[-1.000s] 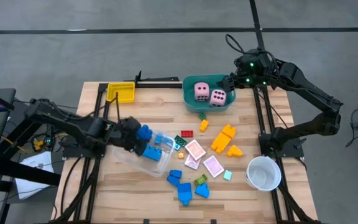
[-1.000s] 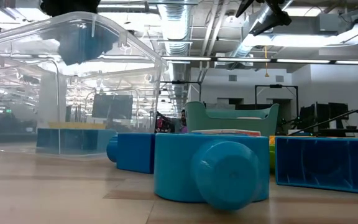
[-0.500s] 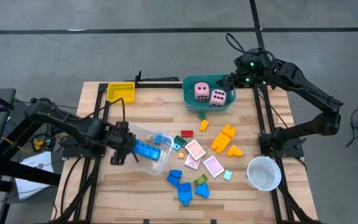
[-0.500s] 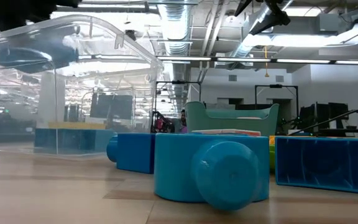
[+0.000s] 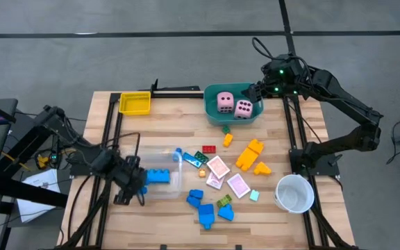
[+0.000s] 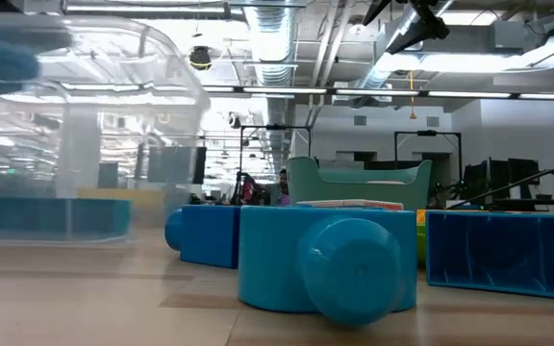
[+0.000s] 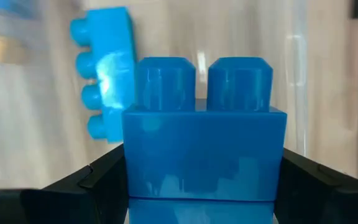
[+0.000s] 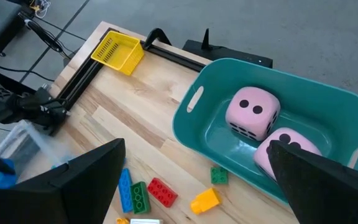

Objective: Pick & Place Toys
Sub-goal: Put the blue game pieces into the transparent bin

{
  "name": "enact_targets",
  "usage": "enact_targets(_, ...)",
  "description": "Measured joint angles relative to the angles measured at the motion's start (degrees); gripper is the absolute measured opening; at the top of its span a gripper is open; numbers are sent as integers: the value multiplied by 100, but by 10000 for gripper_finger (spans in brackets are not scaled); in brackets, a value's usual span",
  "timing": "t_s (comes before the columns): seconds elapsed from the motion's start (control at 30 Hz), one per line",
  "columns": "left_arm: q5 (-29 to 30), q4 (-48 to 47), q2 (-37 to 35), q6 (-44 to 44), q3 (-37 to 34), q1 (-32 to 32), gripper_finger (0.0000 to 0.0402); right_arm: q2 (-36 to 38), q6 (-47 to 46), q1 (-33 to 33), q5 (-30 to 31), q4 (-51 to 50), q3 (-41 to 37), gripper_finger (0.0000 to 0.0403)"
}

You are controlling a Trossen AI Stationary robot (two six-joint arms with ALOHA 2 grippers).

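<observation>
Blue block [image 7: 204, 158]: I see it clamped in my left claw [image 5: 132, 182], studs facing away from the wrist, two-stud end across the fingers.
Right claw [image 5: 257, 92]: spread wide, empty, above teal tub [image 5: 215, 114].

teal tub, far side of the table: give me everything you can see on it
The teal tub is a rounded-rectangle bin that looks like smooth plastic, with a slot handle in the rim. It stands upright on the wooden table at its far edge. Inside lie two pink dice with dark dots. A small green block lies just outside its near wall; contact unclear. The right gripper hangs open above it, touching nothing.
</observation>
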State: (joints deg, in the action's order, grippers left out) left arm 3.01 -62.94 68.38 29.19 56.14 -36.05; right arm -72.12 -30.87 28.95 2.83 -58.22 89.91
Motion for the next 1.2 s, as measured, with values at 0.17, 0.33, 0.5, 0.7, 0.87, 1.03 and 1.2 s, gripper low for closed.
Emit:
enact_targets(0.17,-151,269,95,622,0,-629,286,0,52,0,-2,0,0,386)
enact_targets(0.33,-145,533,102,402,0,-1149,286,0,92,0,-2,-2,0,386)
enact_targets(0.5,-141,491,102,-233,0,-1402,286,0,92,0,-4,-2,0,386)
enact_targets(0.7,600,614,102,-223,80,-1116,286,0,107,0,-4,-2,0,386)
enact_targets(0.87,1199,1340,135,-363,117,-534,286,0,133,7,-2,-2,0,386)
enact_targets(1.03,1357,1869,724,-847,118,-50,286,0,148,7,-2,-4,0,386)
enact_targets(1.2,1316,2565,1345,-1250,109,-99,286,0,147,7,-4,-92,0,386)
